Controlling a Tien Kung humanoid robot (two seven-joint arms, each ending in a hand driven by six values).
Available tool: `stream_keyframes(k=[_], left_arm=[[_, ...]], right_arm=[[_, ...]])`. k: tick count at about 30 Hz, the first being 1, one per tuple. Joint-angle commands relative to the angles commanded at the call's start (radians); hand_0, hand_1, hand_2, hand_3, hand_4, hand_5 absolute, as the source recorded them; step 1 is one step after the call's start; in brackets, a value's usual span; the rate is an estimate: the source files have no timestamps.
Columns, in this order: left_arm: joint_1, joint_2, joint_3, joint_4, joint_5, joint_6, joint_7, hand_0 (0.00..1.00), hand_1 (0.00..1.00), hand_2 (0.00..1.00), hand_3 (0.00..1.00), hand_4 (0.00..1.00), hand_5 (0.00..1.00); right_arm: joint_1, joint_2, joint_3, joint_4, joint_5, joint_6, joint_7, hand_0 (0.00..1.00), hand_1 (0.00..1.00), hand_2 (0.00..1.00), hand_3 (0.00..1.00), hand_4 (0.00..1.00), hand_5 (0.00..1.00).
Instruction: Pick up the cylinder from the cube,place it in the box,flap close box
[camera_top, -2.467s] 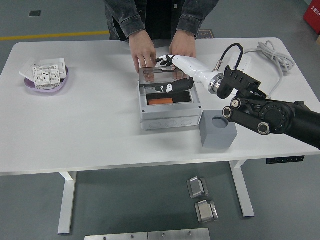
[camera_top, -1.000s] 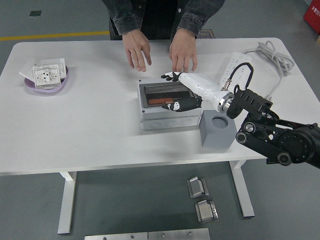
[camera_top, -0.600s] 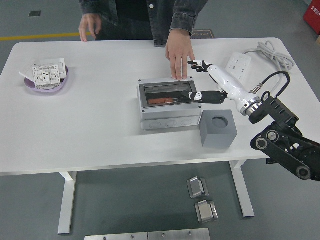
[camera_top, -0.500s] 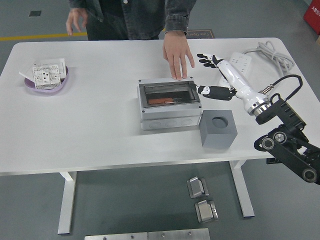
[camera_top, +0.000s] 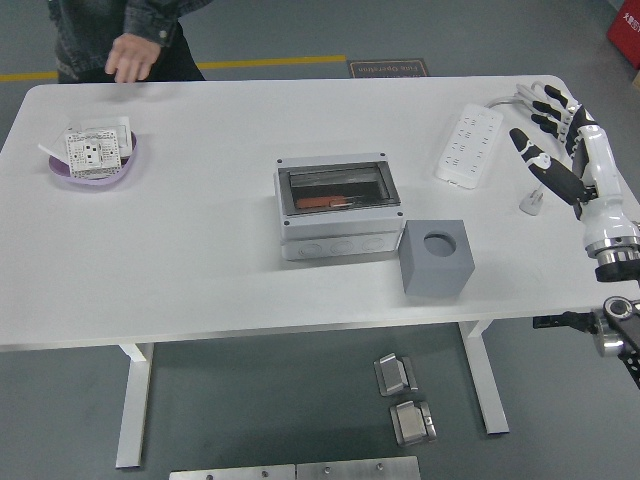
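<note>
Head view: the right hand (camera_top: 560, 135) hangs over the right end of the tabletop (camera_top: 180, 270), its white-and-black fingers (camera_top: 548, 100) spread apart and holding nothing. It sits above the cable area, near the white power strip (camera_top: 468, 144), and well apart from the box (camera_top: 340, 208). The white forearm runs down from it to the picture's right edge, with the black arm joints just showing in the lower right corner. No left arm shows.

One grey box stands at mid-table with its clear flap lying flat over the opening; an orange shape shows through the flap, though whether that is the cylinder cannot be told. One grey cube (camera_top: 437, 258) stands just beside the box's right front corner, the round hole in its top empty.

At the far left, one purple dish (camera_top: 92, 162) carries a white socket plate (camera_top: 88, 148). A person's hand (camera_top: 132, 58) hangs at the table's far left edge, touching nothing that can be made out.
</note>
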Motion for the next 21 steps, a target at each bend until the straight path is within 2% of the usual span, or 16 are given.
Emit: stream_keyframes(k=[4, 21], left_arm=[[-0.010, 0.007, 0.001, -0.001, 0.004, 0.000, -0.001, 0.621, 0.641, 0.600, 0.628, 0.659, 0.257], [-0.055, 0.035, -0.017, -0.002, 0.024, -0.004, -0.004, 0.621, 0.640, 0.600, 0.628, 0.665, 0.261]], right_arm=[[-0.014, 0.005, 0.040, 0.004, 0.032, -0.004, 0.012, 0.833, 0.784, 0.790, 0.843, 0.873, 0.503], [-0.074, 0.022, 0.100, 0.018, 0.051, -0.038, 0.050, 0.833, 0.777, 0.787, 0.837, 0.871, 0.500]])
